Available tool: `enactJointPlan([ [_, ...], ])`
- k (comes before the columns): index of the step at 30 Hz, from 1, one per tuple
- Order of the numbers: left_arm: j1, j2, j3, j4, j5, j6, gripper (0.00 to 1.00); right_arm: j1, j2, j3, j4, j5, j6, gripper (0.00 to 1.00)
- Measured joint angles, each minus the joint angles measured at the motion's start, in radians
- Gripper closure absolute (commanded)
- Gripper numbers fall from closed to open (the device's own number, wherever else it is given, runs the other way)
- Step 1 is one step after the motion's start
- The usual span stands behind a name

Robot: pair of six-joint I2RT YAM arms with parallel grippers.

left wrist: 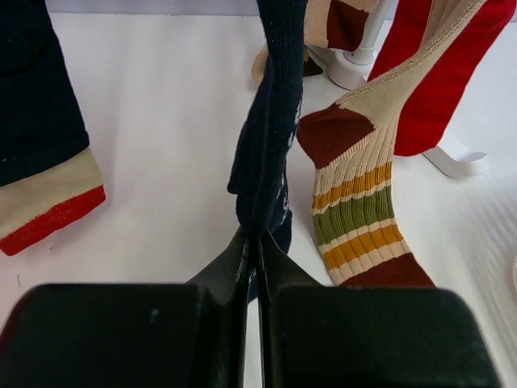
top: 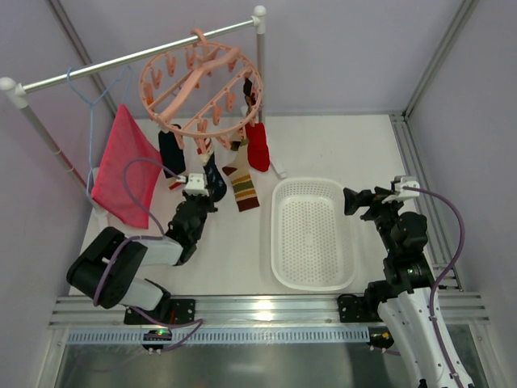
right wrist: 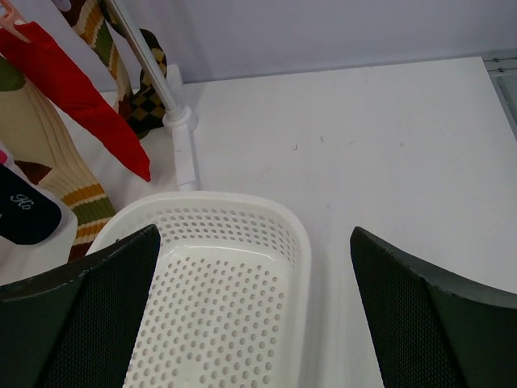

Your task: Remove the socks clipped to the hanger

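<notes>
1. I see the round salmon-pink plastic ring hanger at upper left of the top view, with socks dangling beneath.
2. My left tool pinches the dark navy fabric sock.
3. My right tool is spread.

Ribbed knit cloth is seen in the striped sock, a finer matt knit in the navy sock. The hanger is moulded in smooth salmon plastic, the basket in glossy white perforated plastic. The rail appears to be bare metal, seen small. A matt white finish is shown by the table.
</notes>
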Motion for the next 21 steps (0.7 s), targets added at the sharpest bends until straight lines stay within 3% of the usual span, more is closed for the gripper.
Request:
enactJointPlan([
  [9, 0.0, -0.081, -0.047, 0.014, 0.028, -0.018, 1.0, 0.0, 0.022, 0.0, 0.0, -0.003, 0.0, 0.0],
  [21, -0.137, -0.548, -0.083, -0.259, -0.002, -0.082, 1.0, 0.053, 0.135, 0.003, 0.064, -0.075, 0.017, 0.04],
])
